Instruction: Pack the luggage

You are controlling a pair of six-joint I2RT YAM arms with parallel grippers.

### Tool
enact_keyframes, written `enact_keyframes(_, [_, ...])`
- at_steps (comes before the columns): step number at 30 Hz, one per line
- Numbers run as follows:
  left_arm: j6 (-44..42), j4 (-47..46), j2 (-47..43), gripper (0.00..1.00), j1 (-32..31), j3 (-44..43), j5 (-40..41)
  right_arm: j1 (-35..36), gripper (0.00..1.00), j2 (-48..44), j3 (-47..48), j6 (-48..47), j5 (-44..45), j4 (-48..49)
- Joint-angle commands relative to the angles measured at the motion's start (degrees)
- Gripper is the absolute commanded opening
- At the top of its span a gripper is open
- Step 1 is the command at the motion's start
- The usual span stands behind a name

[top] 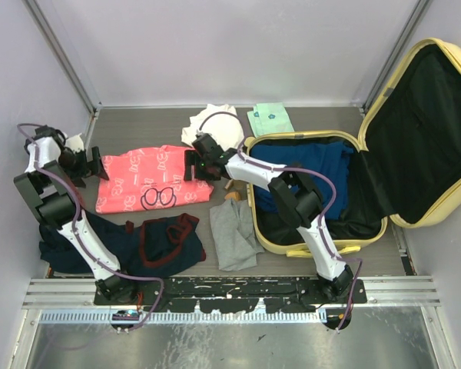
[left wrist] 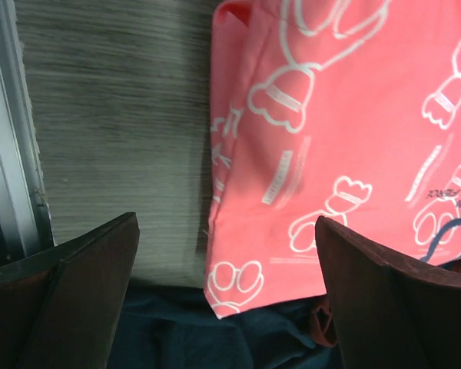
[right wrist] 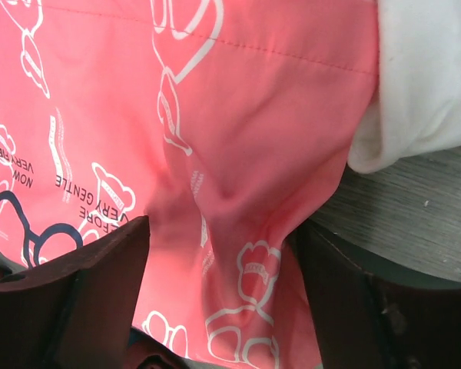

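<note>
The luggage [top: 315, 247], a pale yellow hard-shell suitcase, lies open at the right with its lid [top: 446, 192] tipped back and a blue garment [top: 323, 165] inside. A pink printed shirt [top: 138, 181] lies flat on the table left of it. My left gripper [top: 91, 164] is open over the shirt's left edge [left wrist: 346, 115], its jaws wide apart [left wrist: 227, 231]. My right gripper [top: 198, 166] is open at the shirt's right edge, and a bunched fold of the pink cloth [right wrist: 215, 115] sits between its fingers [right wrist: 219, 231].
A navy garment with red trim [top: 154, 242] lies in front of the pink shirt and shows in the left wrist view [left wrist: 215, 338]. A grey cloth [top: 232, 231] lies beside the suitcase. A white cloth [top: 215, 119] and a green cloth [top: 270, 119] lie at the back. Walls stand close on both sides.
</note>
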State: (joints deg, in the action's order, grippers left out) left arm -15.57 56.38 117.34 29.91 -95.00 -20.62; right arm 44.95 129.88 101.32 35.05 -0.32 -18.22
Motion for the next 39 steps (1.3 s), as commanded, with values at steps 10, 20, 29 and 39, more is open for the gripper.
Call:
enact_keyframes(10, [0.6, -0.1, 7.1, 0.94, -1.3, 0.6, -4.4, 2.0, 0.83, 5.0, 7.2, 3.1, 0.2, 0.3])
enact_keyframes(20, [2.9, -1.7, 6.9, 0.52, -4.6, 3.7, -6.2, 2.9, 0.58, 7.7, 12.1, 4.0, -0.7, 2.5])
enact_keyframes(29, [4.7, 0.3, 1.2, 0.0, -4.6, 2.0, -11.3, 2.9, 0.01, 6.4, 17.9, 1.7, -2.0, 5.2])
enact_keyframes(39, [11.0, 5.8, -9.6, 0.0, -4.8, -7.8, -18.3, 1.7, 0.01, -3.7, 19.9, -1.5, -0.1, 4.5])
